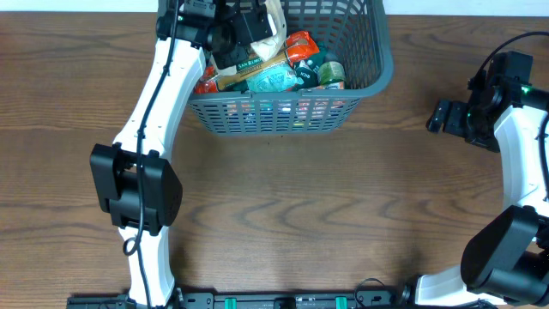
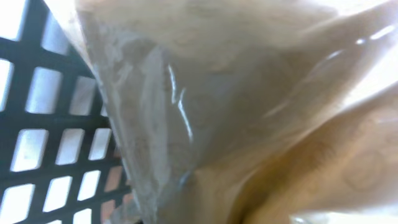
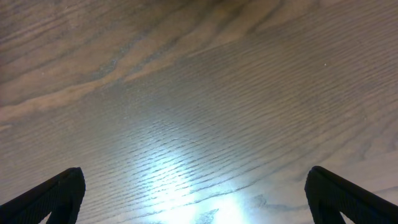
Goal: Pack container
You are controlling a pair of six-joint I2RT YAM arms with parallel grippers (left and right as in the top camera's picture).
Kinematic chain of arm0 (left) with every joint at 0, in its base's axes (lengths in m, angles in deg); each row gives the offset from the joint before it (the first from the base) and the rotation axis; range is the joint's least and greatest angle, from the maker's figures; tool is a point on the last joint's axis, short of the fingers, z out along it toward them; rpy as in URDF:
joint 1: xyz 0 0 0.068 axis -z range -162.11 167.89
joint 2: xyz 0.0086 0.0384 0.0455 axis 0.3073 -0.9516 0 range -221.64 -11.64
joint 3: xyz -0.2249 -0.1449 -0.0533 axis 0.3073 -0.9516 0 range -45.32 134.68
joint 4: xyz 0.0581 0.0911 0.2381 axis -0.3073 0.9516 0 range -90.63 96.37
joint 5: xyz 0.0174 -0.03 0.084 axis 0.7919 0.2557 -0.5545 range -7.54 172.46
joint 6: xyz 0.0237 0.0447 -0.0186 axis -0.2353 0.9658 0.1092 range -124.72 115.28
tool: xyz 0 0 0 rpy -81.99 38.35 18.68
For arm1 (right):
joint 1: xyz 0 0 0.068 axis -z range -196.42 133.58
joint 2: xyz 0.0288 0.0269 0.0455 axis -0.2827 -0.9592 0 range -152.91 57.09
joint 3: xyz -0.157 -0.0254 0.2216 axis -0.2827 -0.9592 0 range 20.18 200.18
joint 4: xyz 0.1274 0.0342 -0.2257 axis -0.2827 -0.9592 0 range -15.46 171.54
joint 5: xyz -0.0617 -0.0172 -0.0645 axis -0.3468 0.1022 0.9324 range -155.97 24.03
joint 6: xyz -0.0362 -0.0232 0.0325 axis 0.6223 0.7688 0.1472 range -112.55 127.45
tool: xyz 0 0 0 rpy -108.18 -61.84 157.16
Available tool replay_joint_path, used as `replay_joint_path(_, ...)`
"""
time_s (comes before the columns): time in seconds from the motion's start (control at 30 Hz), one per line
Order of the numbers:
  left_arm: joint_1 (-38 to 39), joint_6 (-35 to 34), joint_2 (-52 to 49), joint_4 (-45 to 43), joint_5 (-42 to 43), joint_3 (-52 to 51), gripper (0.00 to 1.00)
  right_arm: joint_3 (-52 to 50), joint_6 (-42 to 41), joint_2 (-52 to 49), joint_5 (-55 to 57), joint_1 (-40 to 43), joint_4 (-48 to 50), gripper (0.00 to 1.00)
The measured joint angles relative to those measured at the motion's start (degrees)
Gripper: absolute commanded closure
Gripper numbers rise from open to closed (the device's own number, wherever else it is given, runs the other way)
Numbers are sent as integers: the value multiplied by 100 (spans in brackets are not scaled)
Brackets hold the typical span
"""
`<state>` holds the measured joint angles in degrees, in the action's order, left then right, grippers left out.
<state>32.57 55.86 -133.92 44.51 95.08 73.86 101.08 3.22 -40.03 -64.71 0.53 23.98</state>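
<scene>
The container (image 1: 383, 62) is a dark grey slotted basket at the table's far edge. It holds several grocery packets. My left gripper (image 1: 256, 26) is inside the basket at its far left, with a clear bag of tan food (image 1: 275, 15) against it. In the left wrist view the bag (image 2: 249, 112) fills the frame and hides my fingers, with the basket's lattice wall (image 2: 37, 124) on the left. No finger shows at the frame's lower corners, so the jaws look shut on the bag. My right gripper (image 1: 439, 116) (image 3: 196, 193) is open and empty over bare table, right of the basket.
Inside the basket lie a red packet (image 1: 300, 47), a teal packet (image 1: 274, 80), a tan box (image 1: 249, 67) and a dark green can (image 1: 331, 71). The wooden table (image 1: 326, 206) stretches in front of the basket. The arm bases stand at the near edge.
</scene>
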Motion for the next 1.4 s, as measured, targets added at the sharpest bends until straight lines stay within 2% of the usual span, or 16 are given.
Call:
replay_joint_path(0.1,0,11,-31,83,-63,0,64,0,0,0,0,0,0,1)
replay_joint_path(0.13,0,4,-33,96,-85,0,57,0,2,0,0,0,0,1)
replay_joint_path(0.17,0,39,-33,94,-94,0,43,0,7,0,0,0,2,1)
replay_joint_path(0.2,0,50,-33,92,-101,0,20,0,17,0,0,0,4,1)
replay_joint_path(0.23,0,48,-33,94,-103,0,11,0,28,0,0,0,22,1)
replay_joint_path(0.27,0,24,-33,94,-107,0,11,0,37,0,0,0,44,1)
replay_joint_path(0.33,2,-48,-33,90,-107,0,2,0,44,0,0,0,131,1)
replay_joint_path(0.47,2,-470,37,92,-109,0,2,2,59,0,-9,0,391,1)
replay_joint_path(0.6,-4,-1364,413,92,-127,-17,1,155,61,-2,-173,0,564,1)
replay_joint_path(0.7,-68,-2339,1029,142,-127,-46,1,776,57,-2,-289,0,590,1)
replay_joint_path(0.83,-363,-3519,2035,538,-125,-42,1,2098,52,-4,-356,-2,435,1)
replay_joint_path(0.93,-695,-4148,2756,1040,-151,-39,1,2990,39,9,-400,-4,-118,1)
replay_joint_path(1.03,-946,-4509,3442,1519,-267,-37,1,3482,39,111,-422,-4,-573,1)
replay_joint_path(1.2,-975,-4734,4389,2315,-549,-39,1,3521,37,570,-428,-4,-1001,1)
replay_joint_path(1.3,-975,-4795,4962,2653,-616,-175,1,3375,37,1051,-428,-4,-1220,1)
replay_joint_path(1.4,-975,-4839,5624,2809,-649,-717,1,2765,57,1878,-468,-4,-1228,1)
